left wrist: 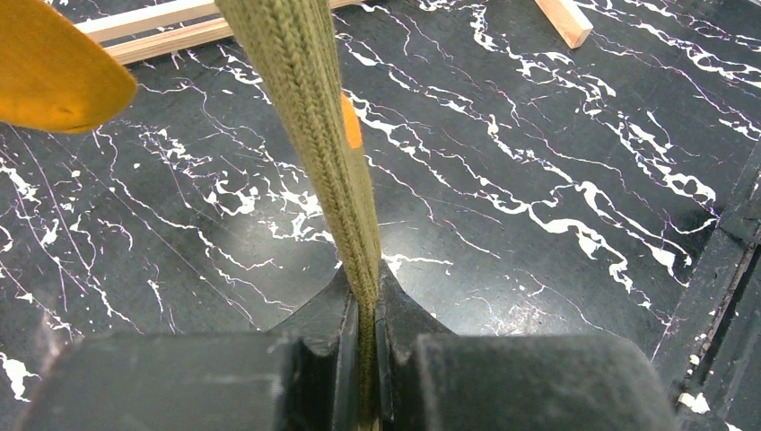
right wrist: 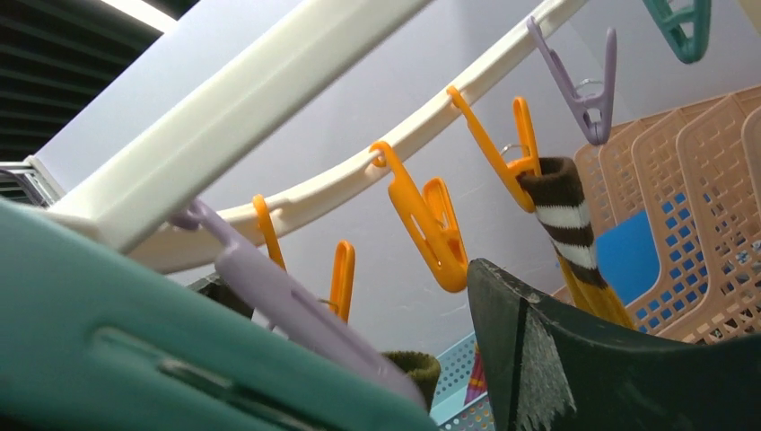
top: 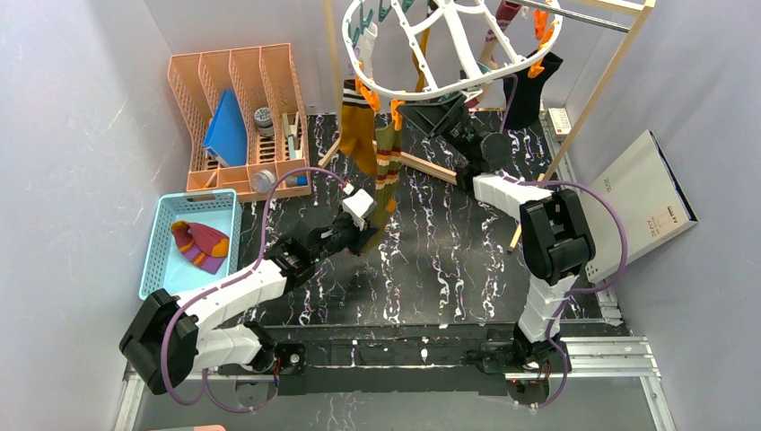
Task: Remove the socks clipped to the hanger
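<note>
overhead view of a black, white-veined marble-pattern table point(top: 449, 260) with two robot arms. at 12 o'clock hangs the large white plastic oval hanger point(top: 422, 92), ringed with small orange and teal clips. the left gripper point(top: 363, 220), just left of centre, has its jaws clamped on the lower part of a long olive knit sock with dark stripes point(top: 388, 166). the sock hangs taut from an orange clip point(top: 397, 112) on the hanger's near rim. the left wrist view shows the fabric pinched flat between both fingers.

a mustard yellow sock point(top: 357, 135) hangs just beside it, toward 10 o'clock, and a black sock point(top: 525, 94) hangs at 1 o'clock. a purple and orange sock point(top: 202, 244) already lies in the light blue plastic basket point(top: 157, 260) at 8 o'clock.

the right gripper point(top: 444, 115) is raised under the hanger's rim. its jaws are apart.

the step in hand looks like pulling the olive sock free. a good pull would likely run straight down along the sock's length, toward 6 o'clock, steady and not jerked. that way the cuff slides out of the clip and the hanger does not swing. the grip should be firm enough that the knit cannot slip. the pull should stay clear of the mustard sock.
</note>
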Robot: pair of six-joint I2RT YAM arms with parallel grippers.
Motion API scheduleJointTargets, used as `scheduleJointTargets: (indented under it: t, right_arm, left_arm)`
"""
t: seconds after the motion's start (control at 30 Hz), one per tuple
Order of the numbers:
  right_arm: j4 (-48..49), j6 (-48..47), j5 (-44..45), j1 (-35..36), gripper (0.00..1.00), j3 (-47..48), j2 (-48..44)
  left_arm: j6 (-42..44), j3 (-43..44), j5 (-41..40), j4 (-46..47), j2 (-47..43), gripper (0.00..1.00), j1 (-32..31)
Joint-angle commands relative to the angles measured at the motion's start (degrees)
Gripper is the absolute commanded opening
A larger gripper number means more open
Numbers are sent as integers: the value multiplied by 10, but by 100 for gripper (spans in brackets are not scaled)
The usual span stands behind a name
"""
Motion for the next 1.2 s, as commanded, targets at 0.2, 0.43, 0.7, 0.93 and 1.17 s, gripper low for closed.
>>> scheduleJointTargets:
  t: [0.2, 0.43, 0.7, 0.93, 1.17]
  right_arm:
    - [186, 21, 13, 1, 80, 71, 23]
    - [186, 22, 14, 2, 62, 61, 20]
    - [186, 29, 15, 3, 43, 64, 21]
    - [186, 36, 13, 4, 27, 59, 18]
    - [186, 36, 14, 4, 27, 45, 10]
  left_arm:
    - [1, 15, 9, -24, -10, 0, -2]
    - [-2, 13, 11, -24, -9, 0, -2]
    - [-4, 12, 12, -25, -10, 0, -2]
    - [-8, 10, 13, -21, -9, 0, -2]
    - [-9, 8, 13, -25, -11, 0, -3]
